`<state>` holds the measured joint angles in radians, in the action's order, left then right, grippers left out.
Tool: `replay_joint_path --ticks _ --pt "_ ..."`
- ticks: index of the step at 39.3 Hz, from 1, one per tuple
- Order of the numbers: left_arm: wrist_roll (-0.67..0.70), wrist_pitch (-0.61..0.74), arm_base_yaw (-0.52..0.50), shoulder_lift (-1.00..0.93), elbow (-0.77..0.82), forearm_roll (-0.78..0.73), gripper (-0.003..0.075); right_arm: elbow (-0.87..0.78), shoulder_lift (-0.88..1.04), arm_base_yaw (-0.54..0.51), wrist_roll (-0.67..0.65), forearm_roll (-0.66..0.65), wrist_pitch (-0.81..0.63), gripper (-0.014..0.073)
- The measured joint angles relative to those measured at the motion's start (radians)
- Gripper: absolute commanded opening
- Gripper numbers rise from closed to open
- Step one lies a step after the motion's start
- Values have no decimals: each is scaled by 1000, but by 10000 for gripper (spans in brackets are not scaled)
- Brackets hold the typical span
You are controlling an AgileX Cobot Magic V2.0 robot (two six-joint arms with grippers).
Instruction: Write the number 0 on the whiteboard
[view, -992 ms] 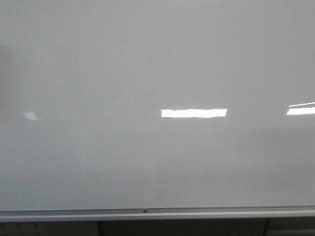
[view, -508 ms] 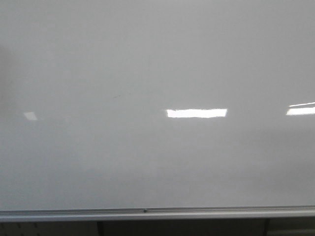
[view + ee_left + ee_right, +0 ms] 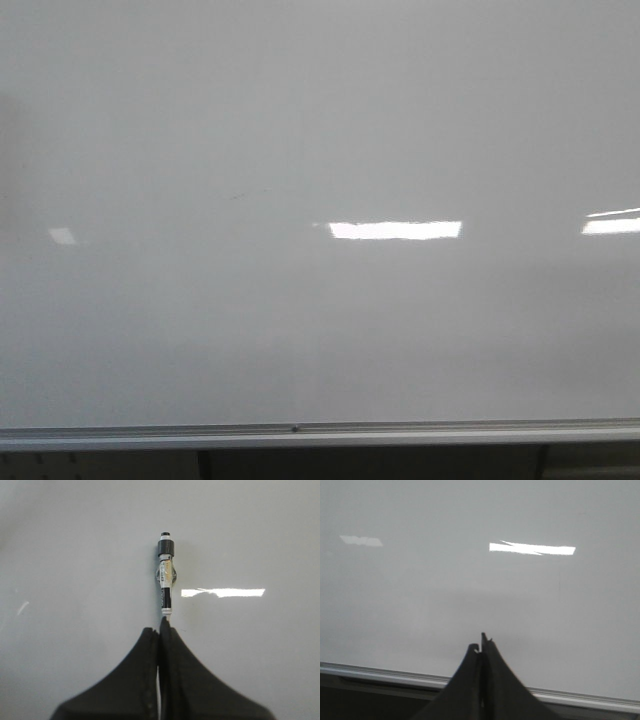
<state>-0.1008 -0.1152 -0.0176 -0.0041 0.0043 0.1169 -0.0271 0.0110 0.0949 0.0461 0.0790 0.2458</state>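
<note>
The whiteboard (image 3: 320,120) fills the front view, glossy pale grey with bright light reflections and a silver bottom rail (image 3: 300,433). No number 0 shows on it; only a faint thin mark (image 3: 240,195) left of centre. Neither gripper shows in the front view. In the left wrist view my left gripper (image 3: 161,627) is shut on a black-and-white marker (image 3: 166,577) that points at the board (image 3: 75,555), tip close to it. In the right wrist view my right gripper (image 3: 481,647) is shut and empty, low before the board (image 3: 470,590).
The board's rail also shows in the right wrist view (image 3: 380,675), with dark space below it. Dark supports (image 3: 205,465) stand under the rail in the front view.
The middle light reflection on the board shifts slightly in length at its left end. Nothing else visibly moves.
</note>
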Motion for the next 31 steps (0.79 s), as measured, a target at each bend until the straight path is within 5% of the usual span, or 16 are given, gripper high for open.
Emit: replay_joint_path --ticks 11,21,31 --pt "0 6 0 0 0 0 -20 0 0 0 0 0 0 -69" --pt "0 142 0 0 -15 5 -20 35 0 0 0 0 -19 -67" --pt "0 0 0 44 -258 8 -19 289 -28 0 0 0 83 -67"
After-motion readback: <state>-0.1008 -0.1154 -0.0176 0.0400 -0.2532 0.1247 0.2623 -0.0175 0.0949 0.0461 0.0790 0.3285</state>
